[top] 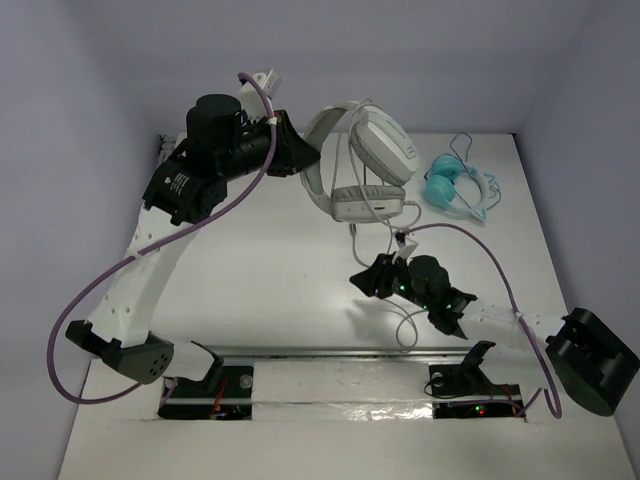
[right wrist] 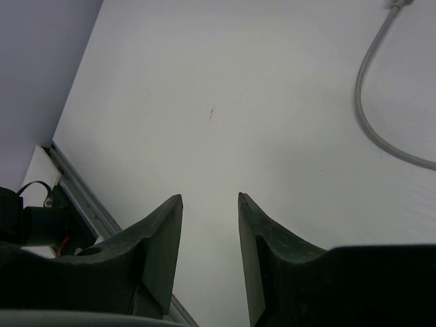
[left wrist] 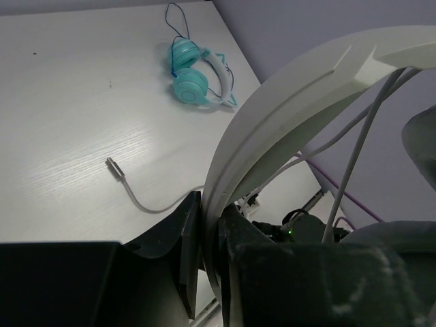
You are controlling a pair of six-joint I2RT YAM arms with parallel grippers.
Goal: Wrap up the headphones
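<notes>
The white headphones (top: 380, 150) are held up off the table at the back centre, one ear cup above the other. My left gripper (top: 300, 160) is shut on their wide headband (left wrist: 286, 102), which is pinched between the fingers in the left wrist view (left wrist: 211, 203). Thin grey cable strands (left wrist: 354, 157) run across the inside of the headband. The loose cable (top: 405, 325) trails down onto the table, and its plug end (left wrist: 112, 165) lies flat. My right gripper (top: 362, 280) is open and empty, low over the table in front of the headphones (right wrist: 210, 197), with a cable loop (right wrist: 368, 122) off to its right.
Small teal headphones (top: 455, 185) with a thin blue cord lie at the back right, also seen in the left wrist view (left wrist: 191, 78). A metal rail (top: 330, 352) runs along the near edge. Purple walls close in the table's back and sides.
</notes>
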